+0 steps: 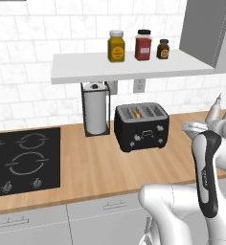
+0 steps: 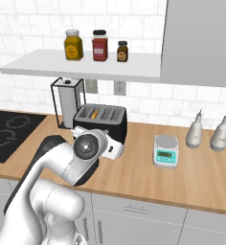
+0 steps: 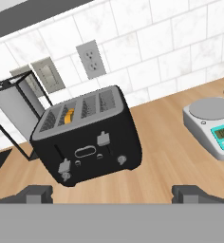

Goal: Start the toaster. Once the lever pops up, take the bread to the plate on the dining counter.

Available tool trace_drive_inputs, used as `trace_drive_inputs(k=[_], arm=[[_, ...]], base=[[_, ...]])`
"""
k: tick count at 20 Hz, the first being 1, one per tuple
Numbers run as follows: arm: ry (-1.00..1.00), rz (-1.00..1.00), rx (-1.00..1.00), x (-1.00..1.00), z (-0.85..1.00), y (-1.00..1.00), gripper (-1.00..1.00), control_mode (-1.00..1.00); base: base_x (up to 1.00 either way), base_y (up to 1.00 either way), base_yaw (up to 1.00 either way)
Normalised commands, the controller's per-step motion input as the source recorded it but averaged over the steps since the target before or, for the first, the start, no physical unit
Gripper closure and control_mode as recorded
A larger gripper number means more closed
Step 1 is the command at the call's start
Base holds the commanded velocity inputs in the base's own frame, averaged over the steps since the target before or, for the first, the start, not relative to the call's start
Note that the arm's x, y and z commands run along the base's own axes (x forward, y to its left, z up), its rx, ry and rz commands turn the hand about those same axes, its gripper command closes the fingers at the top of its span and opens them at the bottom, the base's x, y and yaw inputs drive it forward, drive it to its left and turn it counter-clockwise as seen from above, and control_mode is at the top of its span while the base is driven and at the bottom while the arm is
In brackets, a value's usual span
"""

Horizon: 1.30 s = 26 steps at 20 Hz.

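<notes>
Gripper (image 3: 112, 193): spread wide, holding nothing, 2 dark finger tips flanking the bottom of the hand view, aimed at the front of the toaster (image 3: 88, 137) and apart from it.

Toaster: black, boxy, standing on the wooden counter (image 1: 100, 167) against the tiled wall, just beside the paper towel stand (image 1: 96, 109), below the shelf (image 1: 129, 67) with 3 jars.

Bread (image 3: 69, 115): seated down in a slot, only a yellowish edge visible.

Levers: 2 grey tabs on the front, 1 high near the middle (image 3: 103, 138), 1 low at the left (image 3: 64, 167).

Scale (image 2: 165, 150): on the counter, to the right.

Step in hand, judged: waiting for the toast to pop up; left lever already pressed down.

Next move, judged: hold still until the lever pops up, then take the bread.

Arm pose: folded, elbow raised, hand pointing forward and down, rolled somewhat.
</notes>
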Motion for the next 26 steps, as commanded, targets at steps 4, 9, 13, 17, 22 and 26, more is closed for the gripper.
trace_drive_inputs(k=[4, 9, 13, 17, 22, 26], arm=[[0.00, 0.00, 0.00, 0.00, 0.00, 0.00, -1.00, -1.00], [0.00, 0.00, 0.00, 0.00, 0.00, 0.00, -1.00, -1.00], [0.00, 0.00, 0.00, 0.00, 0.00, 0.00, -1.00, -1.00], [0.00, 0.00, 0.00, 0.00, 0.00, 0.00, -1.00, -1.00], [0.00, 0.00, 0.00, 0.00, 0.00, 0.00, -1.00, -1.00], [0.00, 0.00, 0.00, 0.00, 0.00, 0.00, -1.00, -1.00]], base=[[0.00, 0.00, 0.00], [0.00, 0.00, 0.00], [0.00, 0.00, 0.00], [0.00, 0.00, 0.00], [0.00, 0.00, 0.00], [0.00, 0.00, 0.00]])
